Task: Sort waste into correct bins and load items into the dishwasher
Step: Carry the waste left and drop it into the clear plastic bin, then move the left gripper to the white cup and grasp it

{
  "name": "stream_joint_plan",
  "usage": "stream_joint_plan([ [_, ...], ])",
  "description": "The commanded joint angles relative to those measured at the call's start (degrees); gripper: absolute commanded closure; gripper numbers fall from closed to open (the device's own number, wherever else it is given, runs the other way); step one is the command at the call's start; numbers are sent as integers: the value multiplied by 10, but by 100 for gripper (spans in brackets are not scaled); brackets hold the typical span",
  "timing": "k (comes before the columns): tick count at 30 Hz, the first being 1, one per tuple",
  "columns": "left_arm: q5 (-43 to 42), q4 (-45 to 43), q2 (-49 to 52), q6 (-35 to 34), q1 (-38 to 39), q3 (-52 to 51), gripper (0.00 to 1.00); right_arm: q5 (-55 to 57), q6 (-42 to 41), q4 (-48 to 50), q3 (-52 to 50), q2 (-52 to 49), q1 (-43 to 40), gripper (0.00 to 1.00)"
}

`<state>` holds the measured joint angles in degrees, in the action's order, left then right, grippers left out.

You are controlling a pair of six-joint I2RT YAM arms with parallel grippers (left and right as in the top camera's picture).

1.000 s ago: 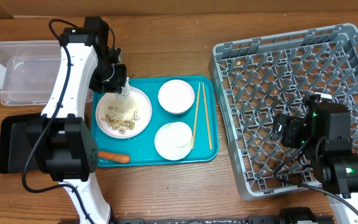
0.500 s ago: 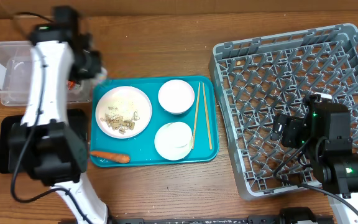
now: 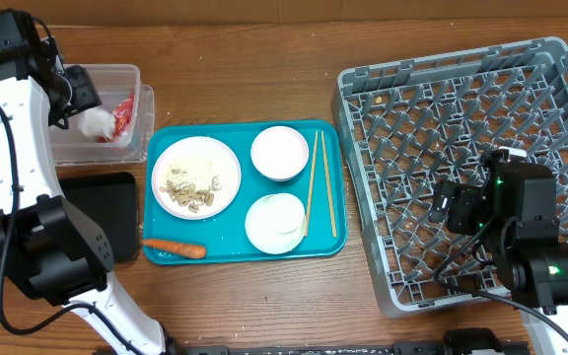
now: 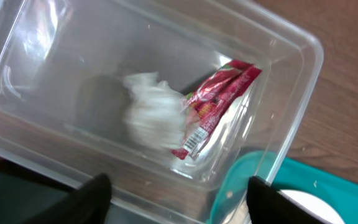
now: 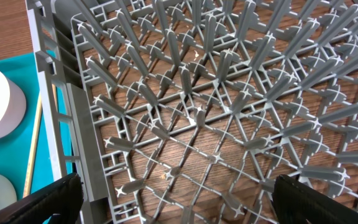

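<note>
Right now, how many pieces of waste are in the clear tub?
2, both in the clear tub: the red snack wrapper toward the teal tray end, the white paper ball, blurred, right beside it. Something small could be hidden under them.

Bright, even light; glare streaks the clear tub (image 4: 36, 50), and the paper ball (image 4: 151, 115) is blurred.

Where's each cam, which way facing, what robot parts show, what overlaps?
Overhead: above table, straight down; left arm, right arm show.
Left wrist: faces down into clear tub, red wrapper, paper ball; left pincer fingertips at bottom.
Right wrist: faces down into dish rack; right pincer fingertips at bottom corners.
Shared: overhead, left wrist both show tub.
</note>
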<state>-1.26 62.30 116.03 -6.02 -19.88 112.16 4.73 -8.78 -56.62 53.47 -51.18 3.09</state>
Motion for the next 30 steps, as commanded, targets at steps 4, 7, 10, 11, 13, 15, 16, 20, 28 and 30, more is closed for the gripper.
stream_joint_plan([
  [4,1,84,5,-2,6,75,21,3,-2,1,17,1,2,0],
  [7,-5,139,-7,-3,19,106,19,3,-3,4,17,1,2,0],
  [10,-5,172,-32,-3,52,115,16,3,-2,8,17,1,2,0],
  [11,-2,180,-40,-2,63,115,13,3,-2,7,17,1,2,0],
  [13,4,218,-61,-2,103,115,12,4,-2,3,17,1,2,0],
  [15,4,248,-71,-3,129,115,12,4,-2,1,17,1,2,0],
  [16,4,265,-75,-7,140,115,13,4,-2,1,17,1,2,0],
  [20,13,342,-81,-23,176,114,14,4,-2,0,17,1,2,0],
  [28,-20,345,-174,-37,245,7,20,4,-2,-15,17,1,2,0],
  [30,-10,345,-218,-57,268,-38,20,4,-3,-16,17,1,2,0],
])
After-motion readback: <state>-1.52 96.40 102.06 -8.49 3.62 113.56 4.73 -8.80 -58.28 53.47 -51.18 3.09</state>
